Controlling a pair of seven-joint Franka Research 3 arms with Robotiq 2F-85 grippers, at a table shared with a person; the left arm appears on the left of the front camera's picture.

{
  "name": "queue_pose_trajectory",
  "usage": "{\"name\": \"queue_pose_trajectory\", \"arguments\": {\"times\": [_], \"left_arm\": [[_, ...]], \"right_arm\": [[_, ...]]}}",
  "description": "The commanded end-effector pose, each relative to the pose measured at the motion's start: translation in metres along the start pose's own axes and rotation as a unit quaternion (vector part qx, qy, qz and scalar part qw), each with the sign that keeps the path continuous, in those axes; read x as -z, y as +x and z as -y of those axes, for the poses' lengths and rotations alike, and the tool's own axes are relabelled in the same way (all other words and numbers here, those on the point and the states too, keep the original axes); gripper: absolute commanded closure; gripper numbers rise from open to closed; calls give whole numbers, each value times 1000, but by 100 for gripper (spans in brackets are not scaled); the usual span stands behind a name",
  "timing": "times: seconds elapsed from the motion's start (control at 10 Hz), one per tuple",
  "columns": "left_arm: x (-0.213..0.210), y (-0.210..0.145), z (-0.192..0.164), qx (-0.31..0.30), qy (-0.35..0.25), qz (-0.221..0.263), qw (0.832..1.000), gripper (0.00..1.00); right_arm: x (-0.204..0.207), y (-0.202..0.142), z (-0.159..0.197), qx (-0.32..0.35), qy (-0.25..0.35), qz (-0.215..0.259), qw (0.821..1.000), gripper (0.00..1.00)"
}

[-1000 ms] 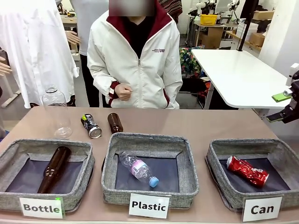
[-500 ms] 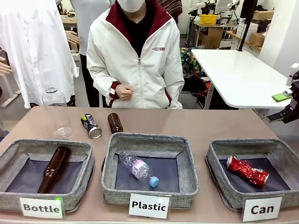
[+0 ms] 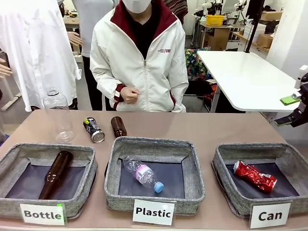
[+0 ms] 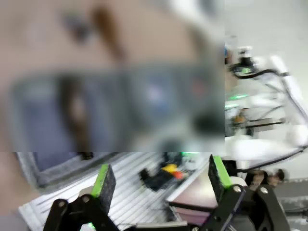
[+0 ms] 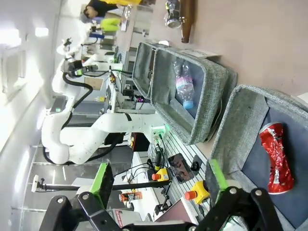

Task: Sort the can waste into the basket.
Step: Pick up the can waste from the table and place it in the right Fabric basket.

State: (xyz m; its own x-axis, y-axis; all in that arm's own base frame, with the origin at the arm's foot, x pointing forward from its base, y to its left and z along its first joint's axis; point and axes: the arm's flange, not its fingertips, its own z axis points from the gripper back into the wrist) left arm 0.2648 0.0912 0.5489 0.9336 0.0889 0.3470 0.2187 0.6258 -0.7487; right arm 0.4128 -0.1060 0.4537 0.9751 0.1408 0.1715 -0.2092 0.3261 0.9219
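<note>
The crushed red can [image 3: 254,175] lies inside the grey basket [image 3: 222,159] fronted by the "Can" card [image 3: 270,215]; the right wrist view shows this red can [image 5: 276,159] in that basket [image 5: 236,126] too. The black can [image 3: 94,130] with green-yellow print lies on the table at the back left. My right gripper [image 3: 294,111] hangs at the right edge, above and behind the basket; in its own view my right gripper [image 5: 159,177] is open and empty. Over a blurred scene, my left gripper [image 4: 162,176] is open with nothing between its green pads [image 4: 103,179].
A "Plastic" basket [image 3: 115,159] holds a clear bottle [image 3: 143,174]; a "Bottle" basket [image 3: 84,163] holds a brown bottle [image 3: 56,173]. A short brown bottle [image 3: 118,126] lies and a clear jar [image 3: 58,115] stands at the back. A person's hand [image 3: 129,95] hovers beyond the table.
The person has shifted slightly at the far side. The cans, baskets and my right gripper have kept their places.
</note>
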Motion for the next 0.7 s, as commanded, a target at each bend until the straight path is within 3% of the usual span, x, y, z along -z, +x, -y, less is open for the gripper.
{"name": "queue_pose_trajectory", "arguments": {"times": [0.0, 0.1, 0.2, 0.4, 0.5, 0.6], "left_arm": [[45, -3, 20, 39, 91, -37, 994, 0], [47, -10, 30, 57, 92, -81, 991, 0], [24, 5, 26, 31, 59, -16, 998, 0], [24, 5, 26, 31, 59, -16, 998, 0], [40, 4, 37, 51, 76, -35, 995, 0], [69, 14, 57, 34, 127, -81, 988, 0]], "right_arm": [[-1, -1, 2, -13, -6, 3, 1000, 0], [-1, -1, 2, -13, -6, 3, 1000, 0], [-1, -1, 2, -13, -6, 3, 1000, 0], [-1, -1, 2, -13, -6, 3, 1000, 0], [-1, -1, 2, -13, -6, 3, 1000, 0], [-1, -1, 2, -13, -6, 3, 1000, 0]]}}
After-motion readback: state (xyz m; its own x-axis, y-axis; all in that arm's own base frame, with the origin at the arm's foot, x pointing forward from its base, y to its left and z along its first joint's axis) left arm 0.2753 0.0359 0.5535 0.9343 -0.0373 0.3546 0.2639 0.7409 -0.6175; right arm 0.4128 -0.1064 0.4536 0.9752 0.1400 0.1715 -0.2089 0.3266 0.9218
